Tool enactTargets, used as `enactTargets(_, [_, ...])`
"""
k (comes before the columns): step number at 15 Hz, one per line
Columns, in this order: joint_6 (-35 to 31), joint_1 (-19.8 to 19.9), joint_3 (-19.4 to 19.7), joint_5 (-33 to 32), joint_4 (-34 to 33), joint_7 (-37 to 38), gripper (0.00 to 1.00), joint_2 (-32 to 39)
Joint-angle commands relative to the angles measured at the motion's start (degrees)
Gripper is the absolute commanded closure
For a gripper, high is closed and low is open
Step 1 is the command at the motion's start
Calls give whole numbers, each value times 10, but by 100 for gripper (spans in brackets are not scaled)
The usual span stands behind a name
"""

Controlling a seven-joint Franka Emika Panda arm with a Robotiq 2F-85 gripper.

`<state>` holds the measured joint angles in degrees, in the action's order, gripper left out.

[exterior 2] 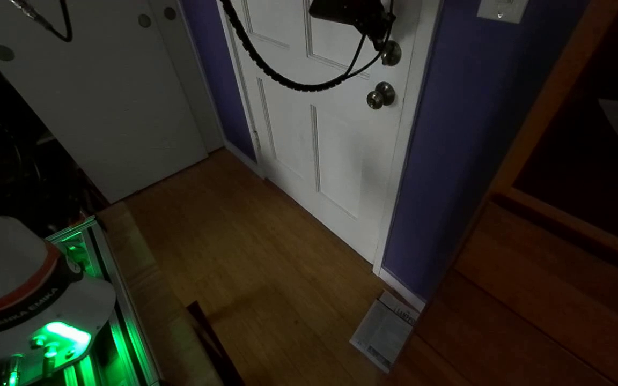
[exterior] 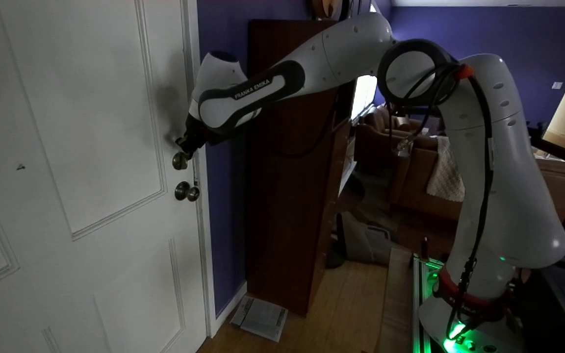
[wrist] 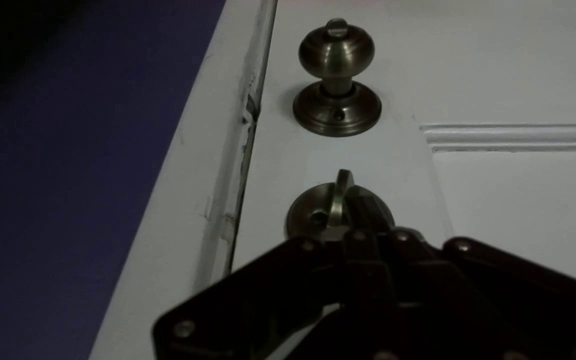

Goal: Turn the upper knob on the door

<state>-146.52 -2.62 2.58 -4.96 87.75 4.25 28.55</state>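
Note:
The upper knob [wrist: 339, 200] is a round, dull brassy plate with a thin turn tab standing nearly upright. In the wrist view, which is upside down, it sits below the larger knob. It also shows in both exterior views [exterior: 180, 161] [exterior 2: 391, 53]. The white panelled door [exterior: 96, 122] is flush with its frame [exterior 2: 413, 102]. My black gripper [wrist: 368, 212] has its fingertips close together, just to the right of the tab in the wrist view, in front of the plate. Nothing shows between them. Whether they touch the tab I cannot tell. In an exterior view the gripper [exterior: 188, 147] covers the plate's upper edge.
The larger round knob [exterior: 187, 191] is below the upper knob on the door. A dark brown cabinet [exterior: 287, 220] stands beside the purple wall. A newspaper [exterior 2: 387, 329] lies on the floor near the frame. A cable [exterior 2: 298, 86] hangs from the arm.

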Motion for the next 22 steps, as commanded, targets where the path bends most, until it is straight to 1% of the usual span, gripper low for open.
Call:
enactTargets(1, [-43,1,-1,4,14,10,100,7])
enactTargets(2, [-54,5,-6,12,16,6,100,8])
enactTargets(5, [-75,2,-1,8,15,10,100,16])
enactTargets(6, [-80,6,-6,17,16,5,100,18])
enactTargets(7, [-85,2,1,10,16,12,100,21])
enactTargets(9, [-95,8,-6,22,18,8,100,24])
enactTargets(13, [-121,-9,26,0,21,47,100,32])
enactTargets(17, [-116,-15,43,-5,27,72,100,25])
enactTargets(19, [-111,-10,33,7,31,66,100,20])
enactTargets(22, [-90,2,5,20,56,28,100,-19])
